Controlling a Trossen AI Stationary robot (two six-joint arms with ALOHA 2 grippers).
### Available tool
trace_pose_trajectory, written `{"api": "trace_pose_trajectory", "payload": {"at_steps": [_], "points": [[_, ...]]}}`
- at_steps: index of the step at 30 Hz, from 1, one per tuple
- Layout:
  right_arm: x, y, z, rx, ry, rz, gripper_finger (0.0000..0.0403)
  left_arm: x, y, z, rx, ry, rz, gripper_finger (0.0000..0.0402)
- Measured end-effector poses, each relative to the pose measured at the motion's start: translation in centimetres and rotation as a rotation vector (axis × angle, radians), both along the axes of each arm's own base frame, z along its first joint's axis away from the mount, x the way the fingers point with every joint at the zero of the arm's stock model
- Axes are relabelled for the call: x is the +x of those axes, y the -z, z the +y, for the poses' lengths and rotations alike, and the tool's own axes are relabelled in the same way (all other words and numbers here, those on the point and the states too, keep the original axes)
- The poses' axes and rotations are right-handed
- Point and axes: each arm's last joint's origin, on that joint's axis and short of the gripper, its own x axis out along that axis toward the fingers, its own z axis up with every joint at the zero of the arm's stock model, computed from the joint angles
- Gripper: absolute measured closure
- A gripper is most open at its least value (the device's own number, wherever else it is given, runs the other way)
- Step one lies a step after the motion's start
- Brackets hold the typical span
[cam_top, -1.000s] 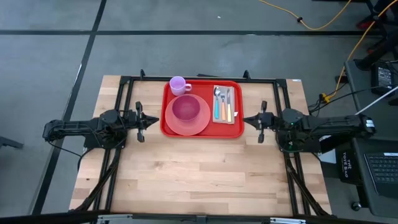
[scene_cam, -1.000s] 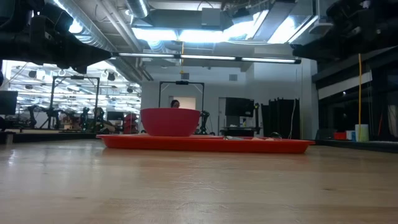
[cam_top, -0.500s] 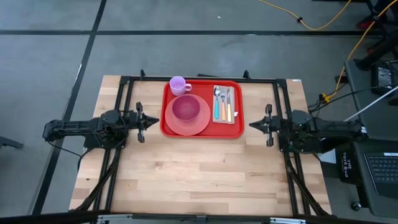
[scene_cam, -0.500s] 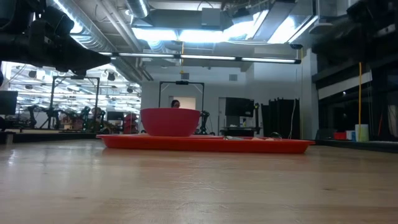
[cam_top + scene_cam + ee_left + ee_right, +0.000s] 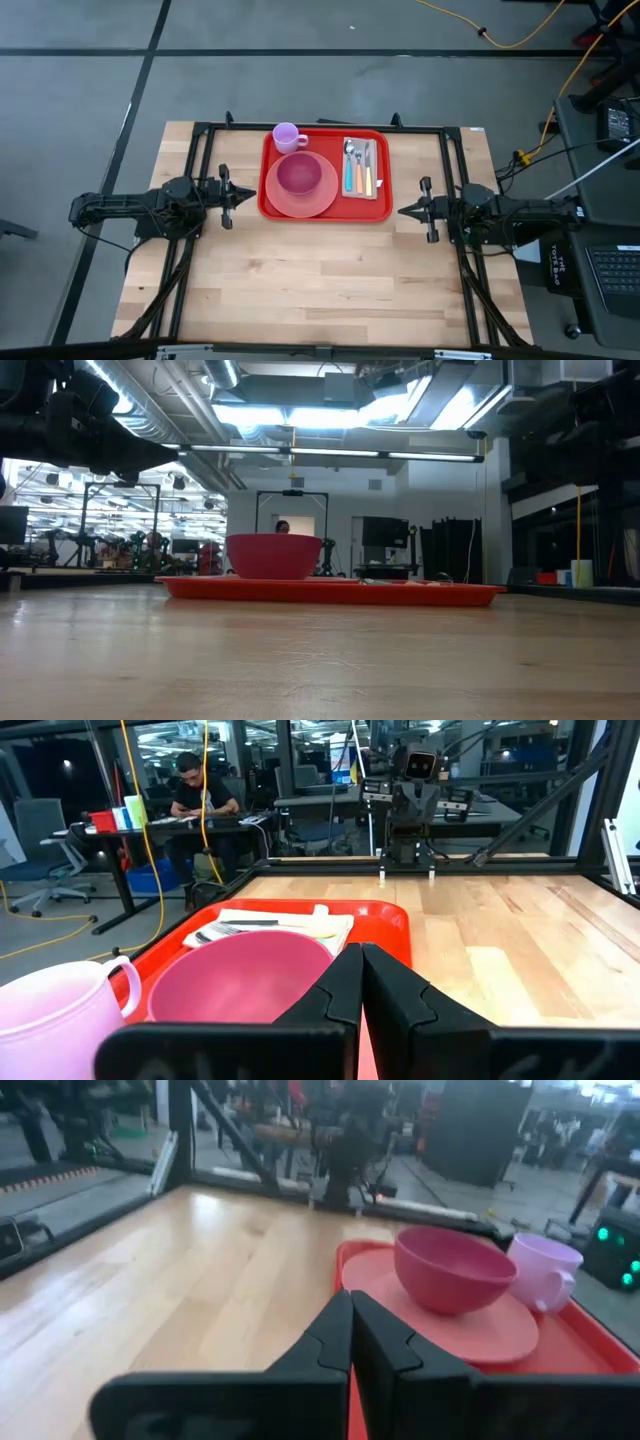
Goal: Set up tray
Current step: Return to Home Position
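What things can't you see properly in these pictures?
Left wrist view: the mug is cut off by the picture's edge. The bowl hides part of the cutlery. The shut left claw covers some of the bowl.
Low view: the bowl hides the mug. The tray rim hides the plate and most of the cutlery.
High view: the cutlery is too small to show details.

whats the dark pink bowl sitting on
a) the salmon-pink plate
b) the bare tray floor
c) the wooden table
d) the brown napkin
a: in the high view the bowl sits in the middle of the round plate, whose rim shows all around it, and the plate itself lies on the red tray.
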Motion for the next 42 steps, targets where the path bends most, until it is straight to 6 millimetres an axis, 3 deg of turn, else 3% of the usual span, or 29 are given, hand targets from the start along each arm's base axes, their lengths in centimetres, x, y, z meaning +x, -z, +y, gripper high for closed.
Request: {"api": "trace_pose_trajectory", "payload": {"at_steps": [12, 22, 27, 42], "points": [[0.01, 0.2, 0.06, 0.007, -0.021, -0.029, 0.0395, 0.0, 0.0, 0.0, 0.0, 0.0, 0.0, 0.0398], [0.0, 0.28, 0.06, 0.167, -0.011, -0.008, 0.0387, 0.0, 0.0, 0.0, 0.0, 0.0, 0.0, 0.0398], [0.0, 0.27, 0.05, 0.085, -0.015, -0.015, 0.0382, 0.0, 0.0, 0.0, 0.0, 0.0, 0.0, 0.0398], [0.01, -0.26, 0.06, 0.082, -0.018, -0.07, 0.0386, 0.0, 0.0, 0.0, 0.0, 0.0, 0.0, 0.0398]]}}
